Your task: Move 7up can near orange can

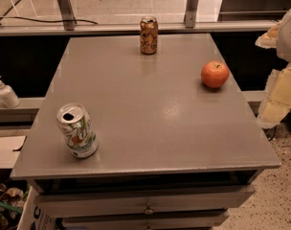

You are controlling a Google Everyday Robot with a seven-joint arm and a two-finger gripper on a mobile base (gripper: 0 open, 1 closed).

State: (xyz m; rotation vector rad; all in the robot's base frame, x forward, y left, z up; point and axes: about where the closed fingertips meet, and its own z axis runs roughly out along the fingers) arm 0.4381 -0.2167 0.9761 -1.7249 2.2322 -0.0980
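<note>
The gripper (279, 99), a pale cream-and-white shape at the right edge of the frame, hangs off the side of the grey table (160, 123) and holds nothing; it is set wide open. Nearest to it, at right of centre, sits a red-orange apple (215, 74).

Beyond that, at top centre close to the table's far edge, the orange can (149, 35) stands upright. The 7up can (77, 131) stands at lower left, near the front corner, well apart from the orange can, with most of the tabletop between them.

By this showing, the job has not yet begun: the 7up can is neither gripped nor touched, and the reach, the lift, the carry toward the top of the frame and the set-down all remain.

The 7up can stands on its base, long axis vertical, its opened silver top turned up, and its green lettering faces the bottom of the frame.

A white pump bottle (5, 94) stands on a ledge at far left, and drawers (148, 202) show under the table's front edge.
</note>
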